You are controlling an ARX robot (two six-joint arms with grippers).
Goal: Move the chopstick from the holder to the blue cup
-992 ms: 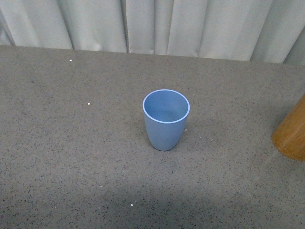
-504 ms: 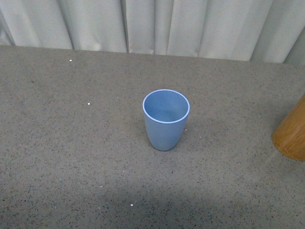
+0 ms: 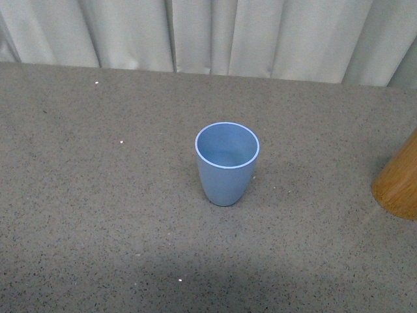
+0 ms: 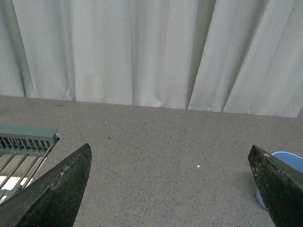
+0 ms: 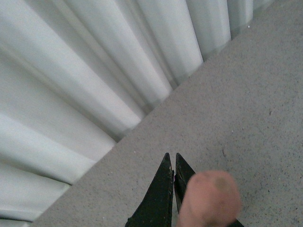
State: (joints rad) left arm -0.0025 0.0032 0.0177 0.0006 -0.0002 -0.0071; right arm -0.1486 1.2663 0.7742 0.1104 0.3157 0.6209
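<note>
— Where's the chopstick (image 5: 208,196)?

— Only my right wrist view has it: a blurred pink end beside the right gripper (image 5: 172,157), jaws pinched together, apparently on it. The left gripper (image 4: 169,147) gapes wide, empty.

— Risk?

— The front view shows the blue cup (image 3: 227,166), the holder (image 3: 399,182) at its three o'clock, no arms. A slanted stick could catch the rim and tip it.

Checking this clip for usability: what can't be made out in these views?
Holder: front view, cut off by the right edge; its opening is unseen.
Chopstick: right wrist view, only a blurred pink end at the shut right gripper; its length is out of frame.
Cup: left wrist view, mostly behind a finger of the open left gripper.
</note>
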